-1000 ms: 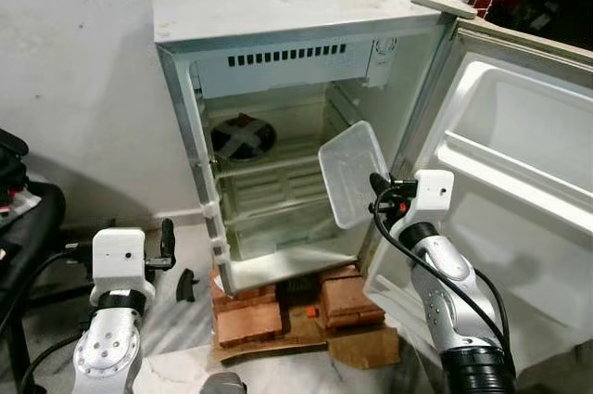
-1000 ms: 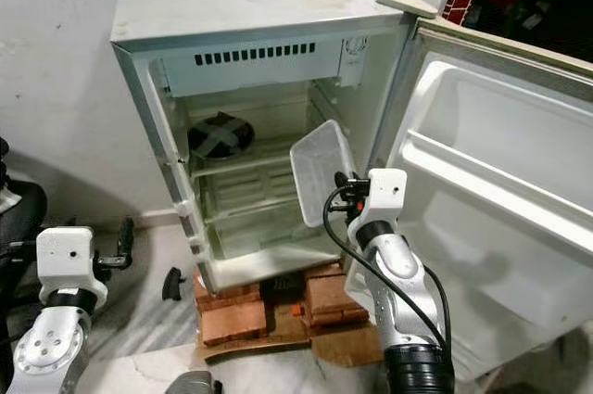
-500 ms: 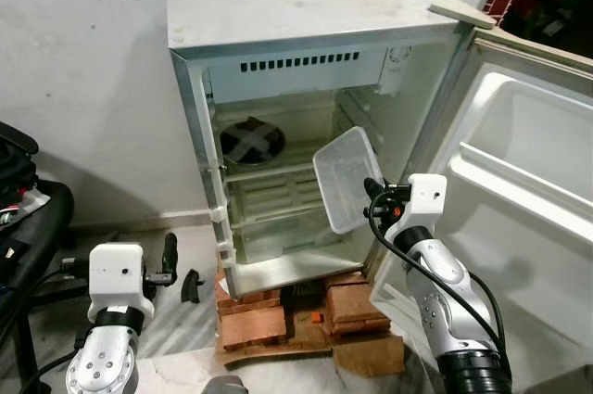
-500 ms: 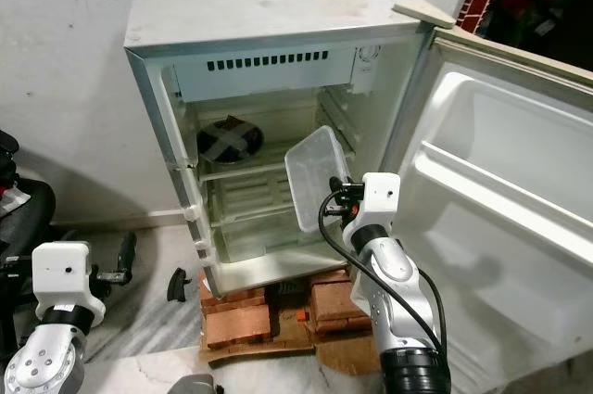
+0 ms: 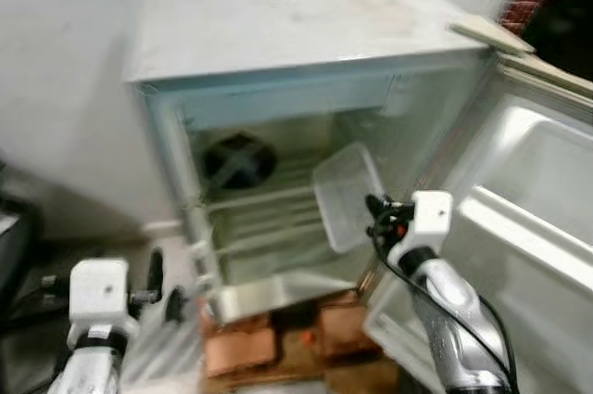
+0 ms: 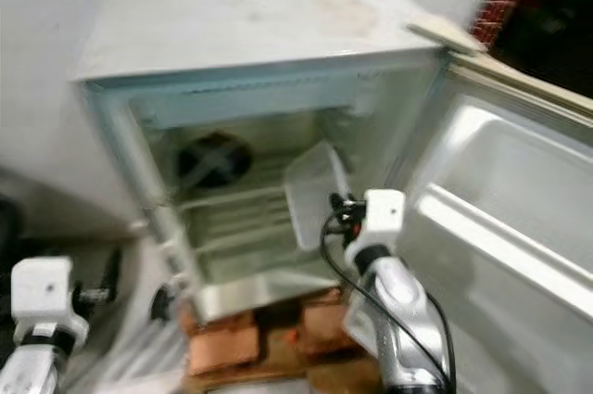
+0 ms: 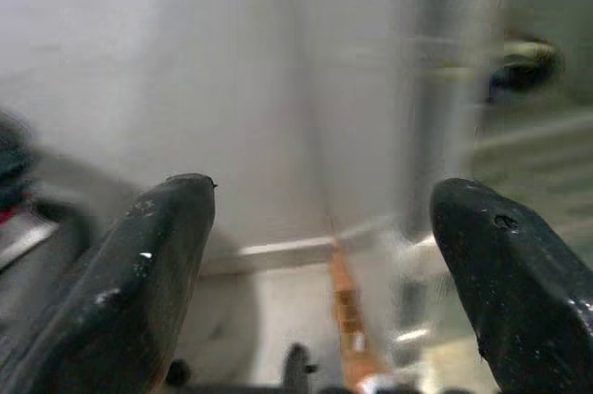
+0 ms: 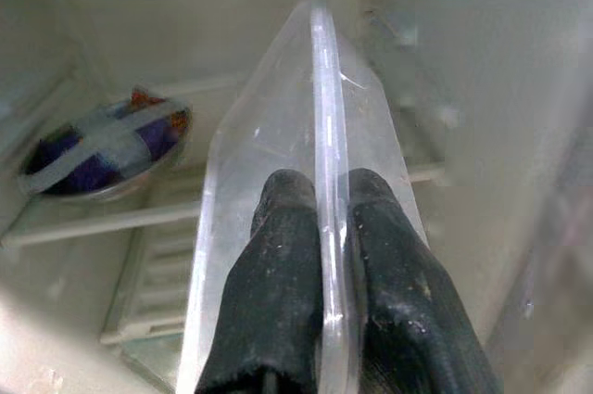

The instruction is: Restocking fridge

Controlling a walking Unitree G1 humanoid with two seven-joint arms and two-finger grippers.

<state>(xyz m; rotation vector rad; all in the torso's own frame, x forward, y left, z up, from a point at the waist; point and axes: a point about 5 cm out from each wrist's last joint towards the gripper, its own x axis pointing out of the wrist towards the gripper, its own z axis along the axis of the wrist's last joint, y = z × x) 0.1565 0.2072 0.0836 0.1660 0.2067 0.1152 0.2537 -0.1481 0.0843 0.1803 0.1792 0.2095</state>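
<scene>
**Clear container carried on edge toward the open fridge**

A small fridge [image 5: 278, 51] is seen against a pale wall, raised on bricks [image 5: 243, 348] at the bottom centre of the head views, with its door [image 5: 528, 218] swung wide to the right of the frame. Both head views are blurred.

The right gripper [image 8: 320, 227] is shown clamped on the wall of a clear plastic container [image 5: 347, 195], one black finger pressed to each face of the thin plastic just under the rim. The container is held tilted on edge, its open side turned toward the fridge interior; this thin-wall pinch is judged to be the only purchase an empty tub of this kind offers. It is placed at mid-frame, right of centre, in front of the cabinet opening and level with the wire shelves [image 5: 269, 213], so that it can be passed in past the door.

Beyond it, in the upper left of the compartment, a foil-covered bowl [image 8: 102, 139] crossed with tape is already set on a shelf; the space beside it is judged the likely spot for the container.

The left gripper [image 7: 320, 273] is held low at the lower left of the frame, fingers spread wide with nothing between them, facing the wall and the fridge side, kept out of the way.
</scene>
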